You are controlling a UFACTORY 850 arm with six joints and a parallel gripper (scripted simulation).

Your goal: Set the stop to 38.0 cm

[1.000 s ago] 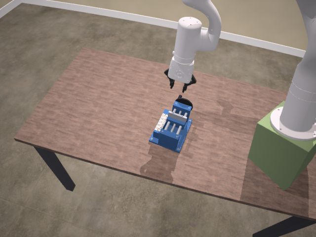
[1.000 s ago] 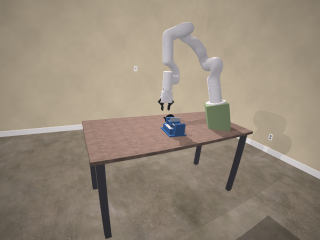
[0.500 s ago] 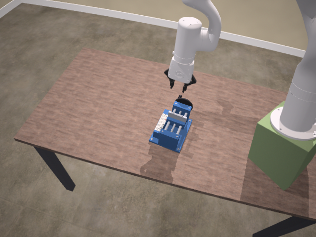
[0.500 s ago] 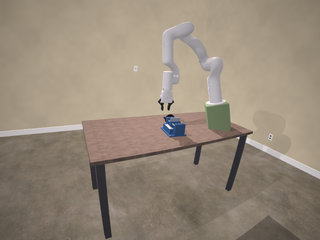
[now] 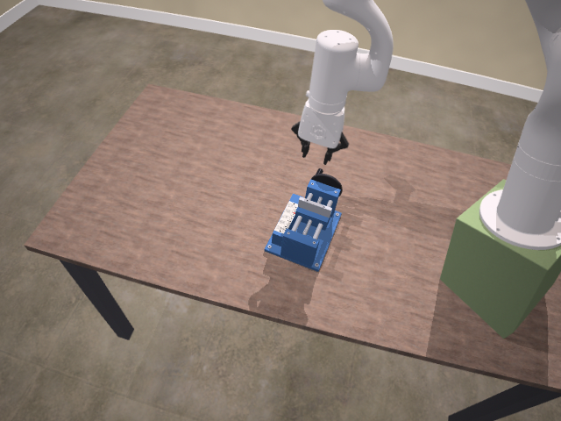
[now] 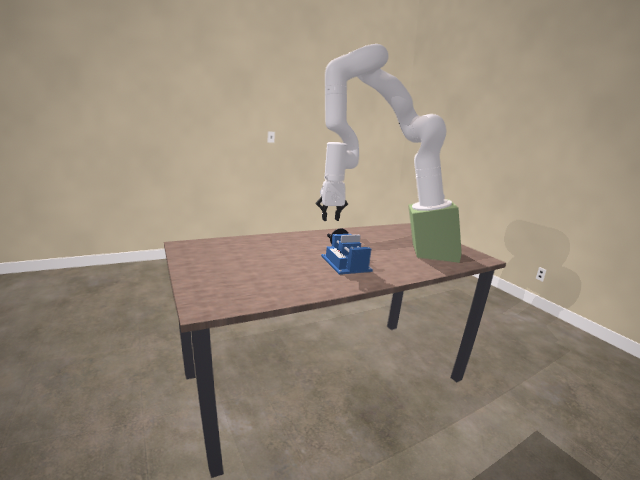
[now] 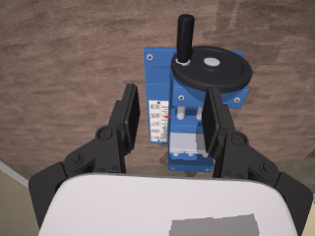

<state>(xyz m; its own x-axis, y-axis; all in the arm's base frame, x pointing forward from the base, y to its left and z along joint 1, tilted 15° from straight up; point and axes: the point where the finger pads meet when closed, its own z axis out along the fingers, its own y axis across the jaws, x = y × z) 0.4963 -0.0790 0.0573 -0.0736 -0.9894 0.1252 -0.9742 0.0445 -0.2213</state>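
Note:
A blue stop fixture (image 5: 304, 228) stands near the middle of the table, also in the exterior view (image 6: 347, 254) and the wrist view (image 7: 191, 114). It has three silver rods and a grey stop block (image 5: 316, 209) across them, with a white scale (image 5: 287, 218) on its left side. A black handwheel (image 5: 327, 180) with an upright crank handle (image 7: 184, 38) sits at its far end. My gripper (image 5: 316, 157) hangs in the air above the handwheel, apart from it, open and empty. It also shows in the wrist view (image 7: 169, 121).
The arm's green base block (image 5: 497, 262) stands at the table's right edge. The fixture is the only object on the wooden table (image 5: 181, 190).

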